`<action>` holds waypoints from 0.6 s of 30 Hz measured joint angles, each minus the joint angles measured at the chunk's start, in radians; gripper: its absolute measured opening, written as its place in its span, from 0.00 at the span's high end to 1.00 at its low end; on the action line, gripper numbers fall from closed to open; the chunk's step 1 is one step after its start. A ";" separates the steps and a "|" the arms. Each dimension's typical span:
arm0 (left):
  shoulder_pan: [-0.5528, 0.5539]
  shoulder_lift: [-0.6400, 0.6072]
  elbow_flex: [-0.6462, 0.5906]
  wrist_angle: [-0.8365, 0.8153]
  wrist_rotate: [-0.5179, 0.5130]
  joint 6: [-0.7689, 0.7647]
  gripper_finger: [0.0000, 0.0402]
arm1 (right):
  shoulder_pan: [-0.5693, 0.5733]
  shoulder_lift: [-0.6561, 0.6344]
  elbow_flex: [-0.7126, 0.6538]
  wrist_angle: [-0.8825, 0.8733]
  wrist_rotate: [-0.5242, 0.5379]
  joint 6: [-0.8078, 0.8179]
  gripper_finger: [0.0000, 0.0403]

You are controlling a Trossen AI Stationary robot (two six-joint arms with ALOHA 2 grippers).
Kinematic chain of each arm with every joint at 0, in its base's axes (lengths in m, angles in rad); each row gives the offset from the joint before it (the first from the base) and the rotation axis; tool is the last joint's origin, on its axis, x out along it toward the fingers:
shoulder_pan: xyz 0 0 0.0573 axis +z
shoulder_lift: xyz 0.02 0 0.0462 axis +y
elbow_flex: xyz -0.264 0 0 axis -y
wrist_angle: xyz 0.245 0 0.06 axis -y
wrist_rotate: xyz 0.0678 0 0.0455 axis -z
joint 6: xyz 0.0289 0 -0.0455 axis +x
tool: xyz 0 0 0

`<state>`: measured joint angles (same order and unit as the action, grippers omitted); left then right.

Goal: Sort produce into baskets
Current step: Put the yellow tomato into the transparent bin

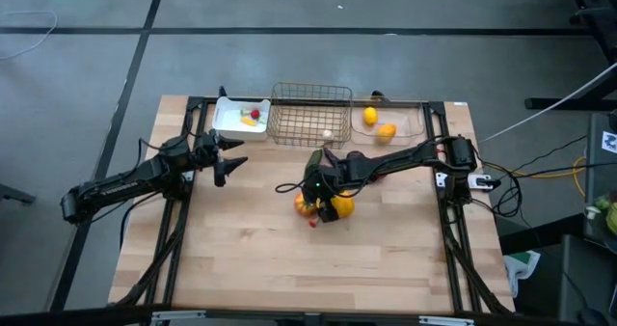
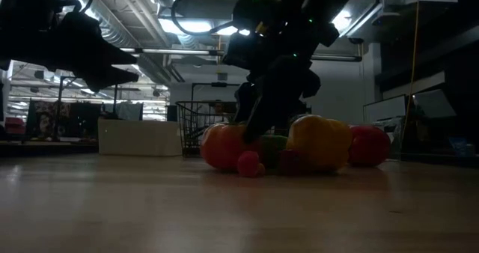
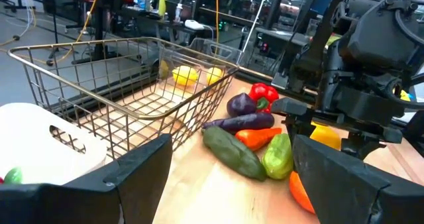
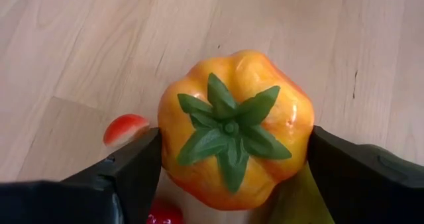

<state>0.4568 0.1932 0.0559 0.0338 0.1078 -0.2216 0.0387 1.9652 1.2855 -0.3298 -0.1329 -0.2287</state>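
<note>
Your right arm reaches from three o'clock toward the table's centre, wrist bent down, and its right gripper [image 4: 228, 168] straddles an orange-yellow pepper [image 4: 235, 131]. The dark fingers [image 4: 136, 168] sit on either side of its glossy, lobed skin, right at its flanks; you cannot tell whether they press it. A green star-shaped calyx crowns it. It stands in the produce heap [image 1: 323, 205] at centre, beside a small red piece [image 4: 126, 128]. Your left arm waits at nine o'clock, left gripper [image 1: 231, 162] spread open and empty. At twelve o'clock stand the white tray [image 1: 231, 123], the wire-mesh basket [image 1: 308, 99] and the clear bin [image 1: 410, 123].
</note>
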 joint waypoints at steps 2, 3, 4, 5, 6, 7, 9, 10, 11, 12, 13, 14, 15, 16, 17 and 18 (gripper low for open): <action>0.000 0.000 0.000 0.000 0.000 0.000 0.23 | 0.000 0.000 0.000 0.000 0.000 0.000 0.17; 0.000 0.000 0.000 0.000 0.000 0.000 0.23 | 0.000 0.000 0.001 0.000 0.000 0.000 0.16; 0.000 0.000 0.000 0.000 0.000 0.000 0.23 | 0.000 -0.001 0.008 -0.012 0.000 0.000 0.16; 0.000 0.000 0.000 0.000 0.000 0.000 0.23 | 0.000 -0.002 0.018 -0.028 0.001 0.000 0.16; 0.000 0.000 0.000 0.000 0.000 0.000 0.23 | 0.000 -0.001 0.031 -0.048 0.002 0.001 0.16; 0.000 0.000 0.000 0.000 0.000 0.000 0.23 | 0.000 0.000 0.048 -0.072 0.002 0.010 0.16; 0.000 0.000 0.000 0.000 0.000 0.000 0.23 | 0.000 0.005 0.095 -0.131 0.004 0.030 0.17; 0.000 0.000 0.000 0.000 0.000 0.000 0.23 | 0.000 0.005 0.124 -0.162 0.006 0.038 0.17; 0.000 0.000 0.000 0.000 0.000 0.000 0.23 | 0.000 0.005 0.154 -0.190 0.012 0.039 0.17; 0.000 0.000 0.000 0.000 0.000 0.000 0.23 | 0.000 0.002 0.183 -0.211 0.027 0.041 0.17; 0.000 0.000 0.000 0.000 0.000 0.000 0.23 | 0.000 0.001 0.209 -0.238 0.050 0.040 0.17; 0.000 0.000 0.000 0.000 0.000 0.000 0.23 | 0.000 0.000 0.236 -0.275 0.076 0.040 0.17; 0.000 0.000 0.000 0.000 0.000 0.000 0.23 | 0.000 0.001 0.260 -0.311 0.098 0.040 0.17; 0.000 0.000 0.000 0.000 0.000 0.000 0.23 | 0.000 0.001 0.286 -0.345 0.115 0.040 0.17; 0.000 0.000 0.000 0.000 0.000 0.000 0.23 | 0.000 0.001 0.313 -0.370 0.129 0.040 0.17; 0.000 0.000 0.000 0.000 0.000 0.000 0.23 | -0.001 0.001 0.338 -0.389 0.141 0.040 0.17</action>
<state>0.4568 0.1932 0.0559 0.0338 0.1078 -0.2214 0.0382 1.9660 1.6236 -0.7191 0.0083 -0.1885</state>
